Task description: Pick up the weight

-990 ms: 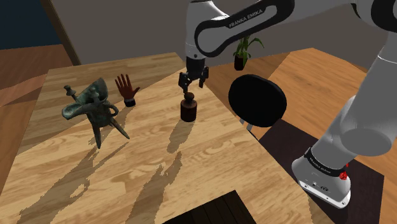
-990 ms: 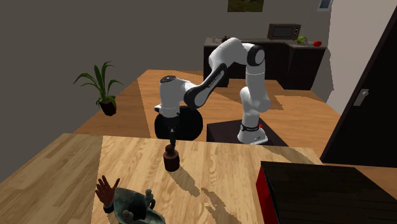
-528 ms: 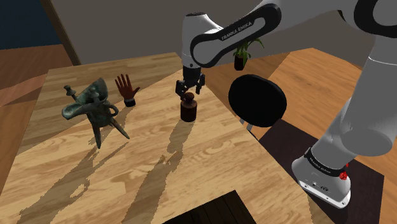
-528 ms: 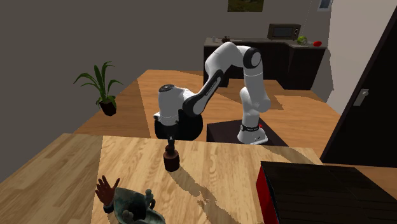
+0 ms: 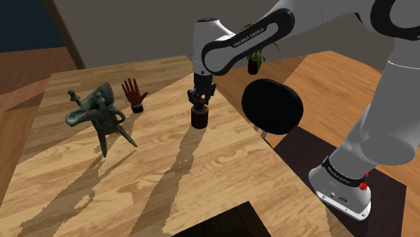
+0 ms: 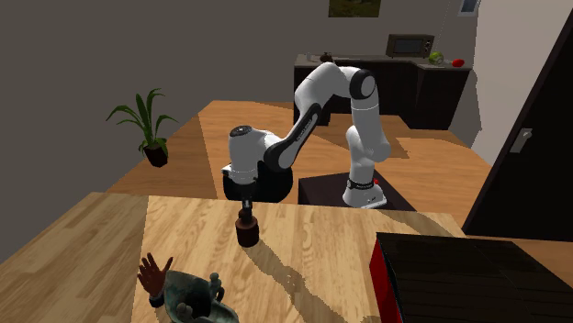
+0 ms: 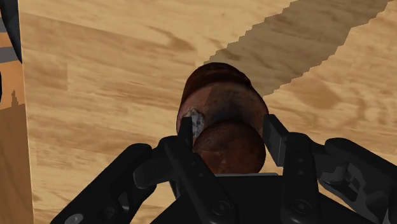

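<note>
**While the weight [image 5: 199, 118] stands on the table [image 5: 168, 188], the gripper [image 5: 200, 99] clasps its knob**

Although it is gripped, the rust-brown weight sits upright with its base on the wooden boards, near the table edge that faces a round black chair [image 5: 271, 106]. In the wrist view the gripper [image 7: 229, 127] has its two black fingers narrowed onto the round knob, one pressed against each side. The wider body of the weight [image 7: 216, 95] shows beyond them. A green-bronze vessel [image 5: 96, 114] and a brown hand model [image 5: 134, 94] stand well apart, toward the shoulder view's left.
</note>
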Available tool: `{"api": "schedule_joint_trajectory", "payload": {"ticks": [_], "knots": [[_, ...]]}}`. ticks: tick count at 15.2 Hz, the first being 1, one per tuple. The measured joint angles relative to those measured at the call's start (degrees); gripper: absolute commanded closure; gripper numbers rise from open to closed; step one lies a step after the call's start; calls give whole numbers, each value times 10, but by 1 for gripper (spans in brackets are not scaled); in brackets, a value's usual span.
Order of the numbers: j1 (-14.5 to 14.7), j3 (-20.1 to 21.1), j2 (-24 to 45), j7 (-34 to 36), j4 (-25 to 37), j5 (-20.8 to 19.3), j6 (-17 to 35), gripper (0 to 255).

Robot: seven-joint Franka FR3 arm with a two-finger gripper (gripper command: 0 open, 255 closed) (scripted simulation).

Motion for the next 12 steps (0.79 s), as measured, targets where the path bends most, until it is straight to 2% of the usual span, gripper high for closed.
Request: {"api": "schedule_joint_trajectory", "payload": {"ticks": [6,12], "knots": [[0,0,-1,-1,1,1,-3,255],[-1,2,-22,-3,18,6,-41,255]]}}
